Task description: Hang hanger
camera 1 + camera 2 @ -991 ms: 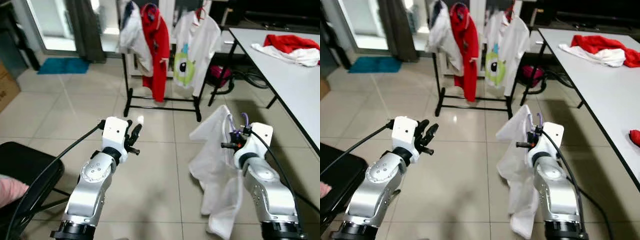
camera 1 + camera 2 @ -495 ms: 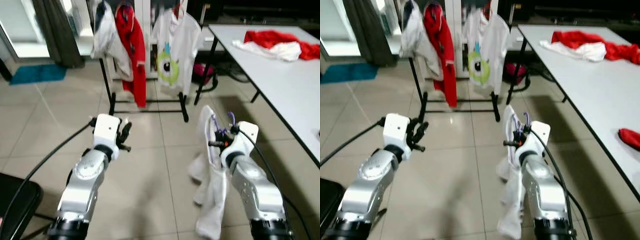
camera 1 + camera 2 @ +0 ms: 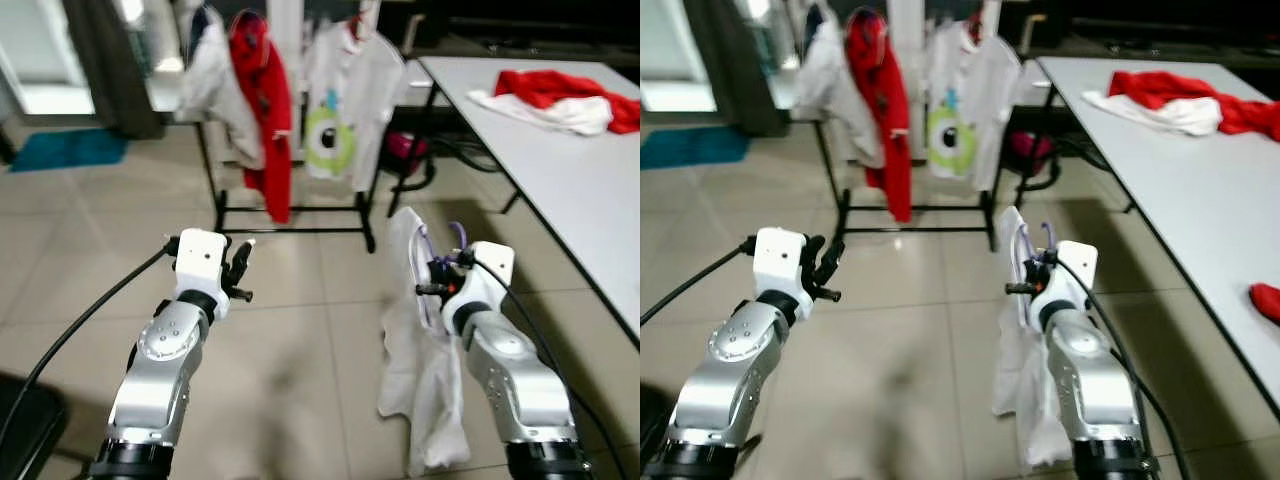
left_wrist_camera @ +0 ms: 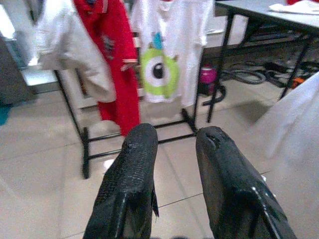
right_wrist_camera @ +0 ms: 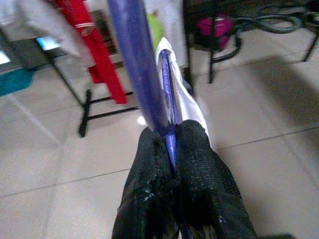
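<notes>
At about one o'clock from the robot, close in, the right gripper (image 5: 172,144) is clamped on a purple hanger (image 5: 134,59) that carries a white garment (image 3: 420,370), the cloth drooping past the forearm toward the tiled floor (image 3: 300,340). Up at twelve o'clock, across open floor, stands a black clothes rack (image 3: 290,215) holding a white top (image 3: 215,80), a red garment (image 3: 262,90) and a white T-shirt with a green one-eyed print (image 3: 330,120). The step in hand looks like carrying the load to that rack; doing it well means walking closer first, keeping the pinch firm, then raising the hook above the rail, whose free gaps are too blurred to judge. The left gripper (image 4: 172,164), at eleven o'clock, holds nothing, its fingers slightly parted. A white table (image 3: 560,150) at two o'clock bears red and white clothes (image 3: 560,95)
</notes>
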Robot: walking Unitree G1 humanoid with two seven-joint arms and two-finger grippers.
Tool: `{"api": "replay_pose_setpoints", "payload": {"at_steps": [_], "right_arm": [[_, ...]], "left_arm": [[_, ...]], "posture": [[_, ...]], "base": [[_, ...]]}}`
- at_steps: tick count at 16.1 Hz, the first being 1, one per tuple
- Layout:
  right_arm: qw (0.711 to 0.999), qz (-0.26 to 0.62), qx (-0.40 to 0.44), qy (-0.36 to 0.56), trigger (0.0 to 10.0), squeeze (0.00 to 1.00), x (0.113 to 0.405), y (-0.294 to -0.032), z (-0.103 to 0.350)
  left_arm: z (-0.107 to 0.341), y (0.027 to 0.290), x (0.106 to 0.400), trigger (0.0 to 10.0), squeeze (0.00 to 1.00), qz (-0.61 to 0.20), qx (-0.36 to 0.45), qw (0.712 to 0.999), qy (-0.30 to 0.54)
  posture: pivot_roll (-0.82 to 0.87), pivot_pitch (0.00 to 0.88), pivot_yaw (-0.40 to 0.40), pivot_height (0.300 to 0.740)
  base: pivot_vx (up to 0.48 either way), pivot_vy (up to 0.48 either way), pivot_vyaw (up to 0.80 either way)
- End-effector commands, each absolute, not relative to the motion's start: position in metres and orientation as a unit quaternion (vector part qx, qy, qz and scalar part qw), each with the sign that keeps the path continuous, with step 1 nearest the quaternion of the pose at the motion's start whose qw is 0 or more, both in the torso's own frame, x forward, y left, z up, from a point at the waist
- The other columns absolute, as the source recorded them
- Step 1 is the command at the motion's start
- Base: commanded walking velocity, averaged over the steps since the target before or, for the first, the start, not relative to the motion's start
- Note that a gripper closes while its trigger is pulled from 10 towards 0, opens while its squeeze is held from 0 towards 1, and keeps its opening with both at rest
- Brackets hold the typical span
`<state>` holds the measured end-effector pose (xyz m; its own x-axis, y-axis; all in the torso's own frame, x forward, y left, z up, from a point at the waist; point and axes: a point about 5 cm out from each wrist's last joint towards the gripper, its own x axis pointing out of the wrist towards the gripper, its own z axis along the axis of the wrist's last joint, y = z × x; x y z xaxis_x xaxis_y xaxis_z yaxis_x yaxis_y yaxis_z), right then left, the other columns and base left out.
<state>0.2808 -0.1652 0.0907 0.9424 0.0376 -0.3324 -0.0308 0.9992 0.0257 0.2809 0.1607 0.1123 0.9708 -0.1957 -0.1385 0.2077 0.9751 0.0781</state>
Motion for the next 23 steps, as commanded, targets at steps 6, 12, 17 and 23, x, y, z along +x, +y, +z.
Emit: {"api": "replay_pose_setpoints", "payload": {"at_steps": [6,12,17,23], "right_arm": [[0.987,0.007,0.014,0.158,10.0,0.0,0.2817,-0.1712,0.0971],[0.988,0.01,0.017,0.155,10.0,0.0,0.2814,-0.1697,0.0964],[0.988,0.008,0.021,0.156,10.0,0.0,0.2814,-0.1706,0.0966],[0.987,0.004,0.019,0.157,10.0,0.0,0.2815,-0.1711,0.0961]], "left_arm": [[0.1145,0.1539,0.2821,10.0,0.0,-0.114,0.045,0.99,0.067],[0.1171,0.1513,0.2795,10.0,0.0,-0.13,0.055,0.988,0.065],[0.1188,0.1467,0.282,10.0,0.0,-0.139,0.057,0.987,0.061],[0.1163,0.1464,0.2819,10.0,0.0,-0.13,0.035,0.988,0.076]], "posture": [[0.05,0.037,-0.05,0.74],[0.06,0.034,-0.047,0.74],[0.06,0.032,-0.045,0.74],[0.06,0.044,-0.043,0.74]], "base": [[0.337,0.0,0.0],[0.336,0.0,0.0],[0.337,0.0,-0.57],[0.327,0.0,0.0]]}}
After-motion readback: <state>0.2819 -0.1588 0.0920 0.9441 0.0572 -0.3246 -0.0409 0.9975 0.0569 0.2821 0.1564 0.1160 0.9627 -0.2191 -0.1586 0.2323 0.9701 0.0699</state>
